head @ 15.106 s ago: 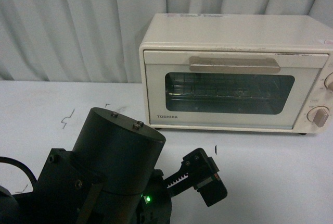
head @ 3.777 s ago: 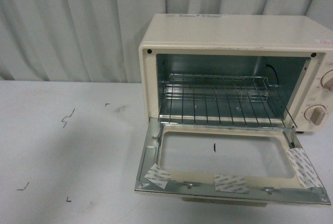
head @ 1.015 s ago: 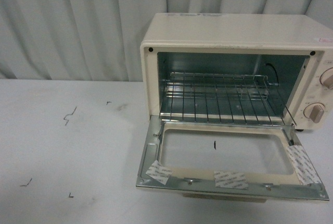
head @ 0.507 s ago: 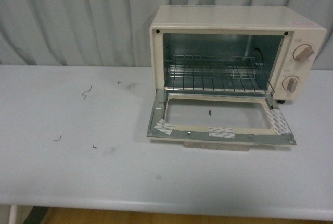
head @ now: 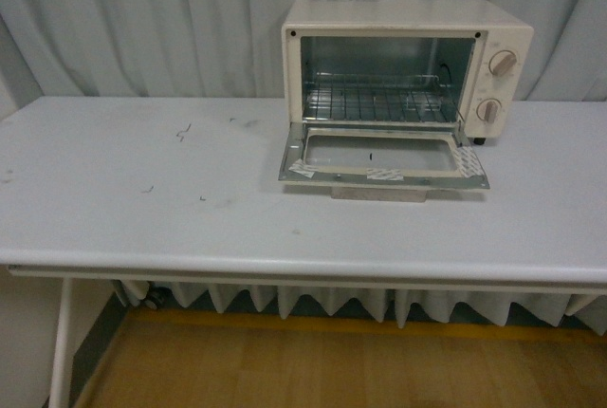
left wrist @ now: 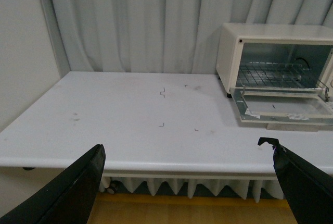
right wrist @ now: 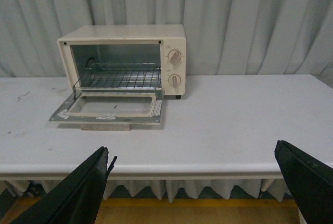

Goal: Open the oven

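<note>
The cream-white oven stands at the back right of the white table. Its glass door is folded down flat, with the beige handle under its front edge. The wire rack shows inside and two round knobs sit on its right side. The oven also shows in the left wrist view and the right wrist view. My left gripper is open and empty, off the table's near edge. My right gripper is open and empty, likewise back from the table. Neither arm shows in the front view.
Grey pleated curtains hang behind the table. Small dark marks dot the tabletop. A wooden floor lies below the table's front edge, and a white table leg stands at the left.
The front view has pulled back and up from the oven, so the whole table and floor now show. The oven door stays down, open.
</note>
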`<control>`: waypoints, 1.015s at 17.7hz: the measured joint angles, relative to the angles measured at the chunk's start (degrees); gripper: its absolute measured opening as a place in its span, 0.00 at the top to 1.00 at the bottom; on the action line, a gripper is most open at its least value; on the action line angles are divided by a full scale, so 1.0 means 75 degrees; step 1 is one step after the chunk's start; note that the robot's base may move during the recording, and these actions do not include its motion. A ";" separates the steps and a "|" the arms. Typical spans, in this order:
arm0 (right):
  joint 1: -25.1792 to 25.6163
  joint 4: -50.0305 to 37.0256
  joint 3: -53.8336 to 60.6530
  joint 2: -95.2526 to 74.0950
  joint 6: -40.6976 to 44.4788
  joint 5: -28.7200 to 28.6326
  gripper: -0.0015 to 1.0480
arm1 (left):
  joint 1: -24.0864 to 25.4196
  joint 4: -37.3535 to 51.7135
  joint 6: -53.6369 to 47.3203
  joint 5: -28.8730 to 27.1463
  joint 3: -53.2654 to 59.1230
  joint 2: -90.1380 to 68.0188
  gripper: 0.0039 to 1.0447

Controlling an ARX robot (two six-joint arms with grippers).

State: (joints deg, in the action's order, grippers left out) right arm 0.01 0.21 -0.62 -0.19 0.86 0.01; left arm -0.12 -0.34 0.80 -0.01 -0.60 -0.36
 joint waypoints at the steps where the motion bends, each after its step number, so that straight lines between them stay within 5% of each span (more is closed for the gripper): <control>1: 0.0000 -0.0003 0.0000 0.0000 -0.0003 0.0003 0.06 | 0.0000 0.0023 0.0000 0.0003 0.0003 0.0000 0.06; 18: 0.0000 0.0000 0.0000 0.0006 0.0000 0.0000 0.06 | 0.0000 0.0023 0.0000 0.0000 0.0003 0.0000 0.06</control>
State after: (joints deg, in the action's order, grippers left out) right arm 0.01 0.21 -0.62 -0.14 0.86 0.01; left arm -0.12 -0.16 0.80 -0.01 -0.58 -0.36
